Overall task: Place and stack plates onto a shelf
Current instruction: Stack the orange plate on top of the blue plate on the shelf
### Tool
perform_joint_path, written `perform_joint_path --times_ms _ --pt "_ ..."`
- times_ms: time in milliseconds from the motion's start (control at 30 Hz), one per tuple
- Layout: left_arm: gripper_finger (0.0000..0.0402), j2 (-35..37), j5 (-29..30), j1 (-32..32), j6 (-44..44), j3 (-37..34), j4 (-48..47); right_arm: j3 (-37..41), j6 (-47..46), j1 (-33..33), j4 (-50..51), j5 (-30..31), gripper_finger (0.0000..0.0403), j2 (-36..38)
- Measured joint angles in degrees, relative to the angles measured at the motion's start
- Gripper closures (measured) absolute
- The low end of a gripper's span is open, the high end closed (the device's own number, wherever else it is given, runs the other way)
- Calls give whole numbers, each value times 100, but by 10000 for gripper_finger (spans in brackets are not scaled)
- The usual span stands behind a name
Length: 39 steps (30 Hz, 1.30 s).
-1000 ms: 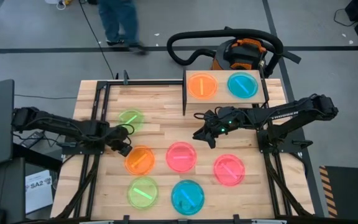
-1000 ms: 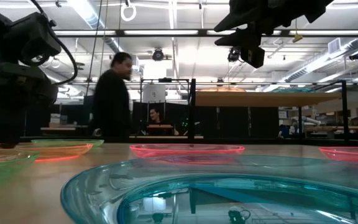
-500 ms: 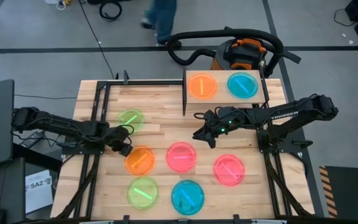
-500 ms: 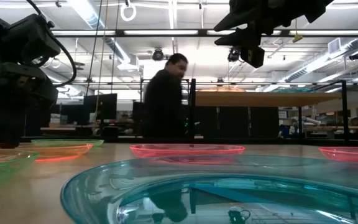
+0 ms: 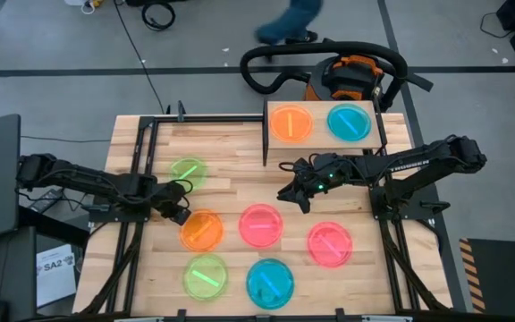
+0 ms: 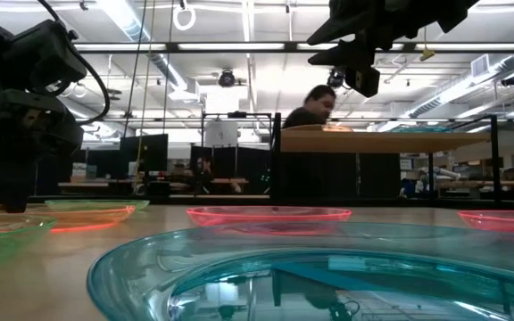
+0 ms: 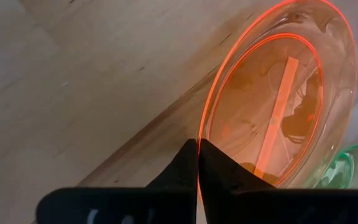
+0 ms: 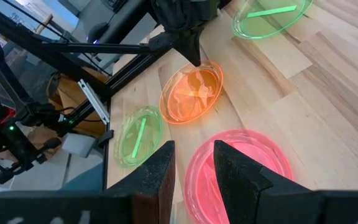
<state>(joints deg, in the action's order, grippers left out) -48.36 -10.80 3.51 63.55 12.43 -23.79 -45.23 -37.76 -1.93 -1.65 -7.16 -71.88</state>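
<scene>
Two plates, orange (image 5: 291, 122) and teal (image 5: 349, 122), on shelf (image 5: 325, 143), left gripper (image 5: 181, 215) pinching orange plate (image 5: 201, 231), right gripper (image 5: 294, 194) parted, empty

This is looking like a robotics lab or industrial workshop. Long fluorescent lights (image 6: 266, 46) are running across a high open ceiling, dark monitors (image 6: 145, 147) are sitting on benches behind the worktop (image 5: 231, 192), a shop vacuum (image 5: 351, 76) is standing on the grey concrete floor (image 5: 61, 54) beyond its far edge, and a person (image 6: 310, 109) is passing through.
</scene>
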Motion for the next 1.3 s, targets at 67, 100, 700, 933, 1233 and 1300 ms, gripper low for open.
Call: perform_joint_path --times_ms 67,100,700,933,1233,1300 --pt "395 0 2 0 -10 0 0 0 0 -1 0 0 286 0" --pt "395 0 2 0 -18 0 2 0 0 0 -2 0 286 0" --pt "394 13 3 -7 -168 0 468 0 -149 2 0 7 223 0" --pt "393 13 4 -7 -184 0 820 0 -149 16 -2 16 200 2" --pt "393 121 4 -7 -183 2 1017 0 -149 30 -5 26 202 2" --pt "393 209 4 -7 -182 4 1043 0 -149 30 -35 26 203 2"
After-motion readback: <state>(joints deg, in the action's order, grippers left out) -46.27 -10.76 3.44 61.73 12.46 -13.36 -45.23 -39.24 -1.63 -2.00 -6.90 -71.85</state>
